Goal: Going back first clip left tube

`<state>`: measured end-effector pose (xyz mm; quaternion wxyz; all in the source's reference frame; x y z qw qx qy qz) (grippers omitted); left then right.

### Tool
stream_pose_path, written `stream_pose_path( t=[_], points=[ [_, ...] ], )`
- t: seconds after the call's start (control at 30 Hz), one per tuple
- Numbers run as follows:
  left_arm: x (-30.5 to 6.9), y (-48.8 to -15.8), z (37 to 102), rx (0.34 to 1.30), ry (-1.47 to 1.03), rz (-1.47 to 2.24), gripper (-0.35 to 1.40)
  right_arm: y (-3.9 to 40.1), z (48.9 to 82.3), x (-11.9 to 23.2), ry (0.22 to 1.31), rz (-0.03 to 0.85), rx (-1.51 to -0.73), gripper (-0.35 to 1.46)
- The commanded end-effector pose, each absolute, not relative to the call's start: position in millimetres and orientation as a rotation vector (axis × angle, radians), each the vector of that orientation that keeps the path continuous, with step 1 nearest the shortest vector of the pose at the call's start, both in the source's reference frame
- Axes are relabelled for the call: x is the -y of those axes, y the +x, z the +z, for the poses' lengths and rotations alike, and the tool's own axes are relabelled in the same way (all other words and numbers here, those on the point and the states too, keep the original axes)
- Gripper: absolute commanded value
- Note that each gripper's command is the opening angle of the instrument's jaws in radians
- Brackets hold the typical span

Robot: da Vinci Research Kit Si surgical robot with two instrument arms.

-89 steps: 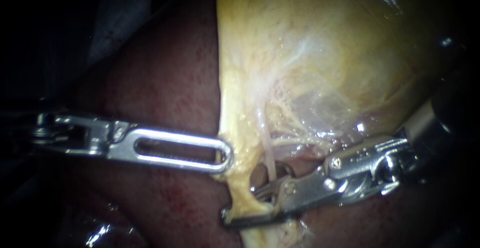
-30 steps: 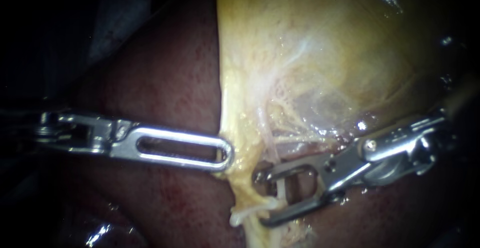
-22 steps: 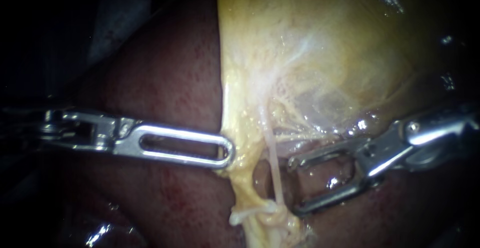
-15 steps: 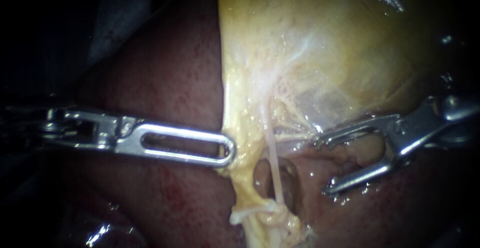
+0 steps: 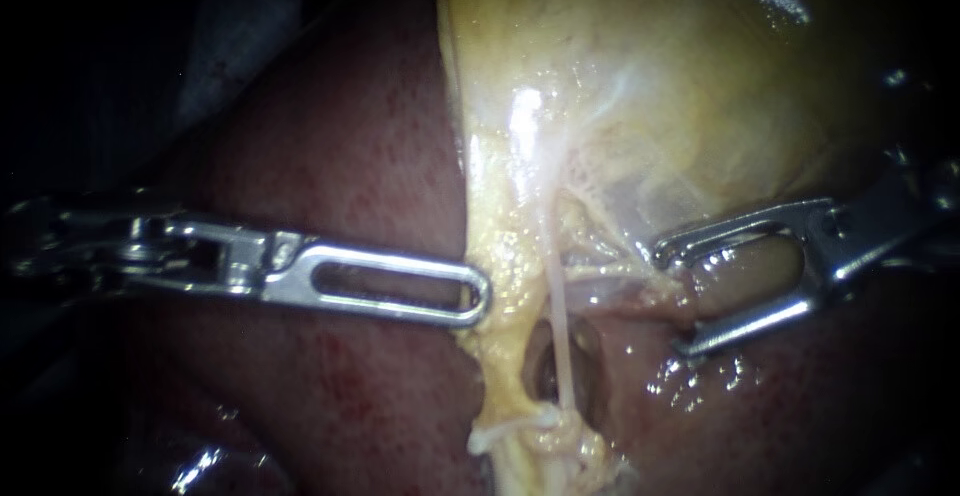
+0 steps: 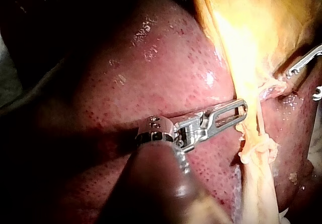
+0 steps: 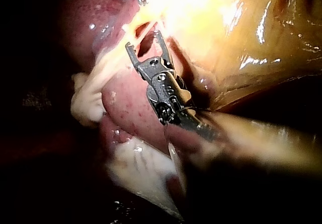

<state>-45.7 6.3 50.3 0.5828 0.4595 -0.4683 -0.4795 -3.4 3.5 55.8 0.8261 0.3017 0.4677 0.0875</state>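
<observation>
A thin pale tube (image 5: 557, 306) runs down from the yellow gallbladder (image 5: 680, 86) to a whitish puckered knot (image 5: 520, 424). No clip shows clearly on it. My left instrument (image 5: 480, 301) comes in over the liver (image 5: 330, 156), its slotted jaws shut on the gallbladder's yellow edge, which the left wrist view (image 6: 243, 105) also shows. To the right of the tube, and apart from it, my right instrument (image 5: 675, 296) holds its jaws open and empty. The right wrist view has these jaws (image 7: 142, 40) spread just short of the yellow strands.
A dark hollow (image 5: 545, 371) opens beside the tube, between it and the yellow strand. Wet red tissue (image 5: 700, 386) lies under the right jaws. Pale fatty tissue (image 7: 136, 166) lies beside the right instrument's shaft. The surroundings beyond the liver are dark.
My right instrument has drawn back to the right, off the strands it reached around, jaws open. The left instrument and the yellow edge have shifted slightly right.
</observation>
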Motion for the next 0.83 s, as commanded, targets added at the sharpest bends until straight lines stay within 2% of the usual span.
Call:
stream_pose_path(
  t=[0.03, 0.83],
  points=[
    [-6.2, -45.9, 50.5, 1.091, 1.071, -1.118, -0.35, -3.4, 55.9, -3.5, 0.641, 0.186, -0.993, 0.44],
    [-6.6, -46.0, 50.4, 1.09, 1.077, -1.115, -0.35, -3.4, 55.8, -3.4, 0.642, 0.186, -0.993, 0.44]
  ],
)
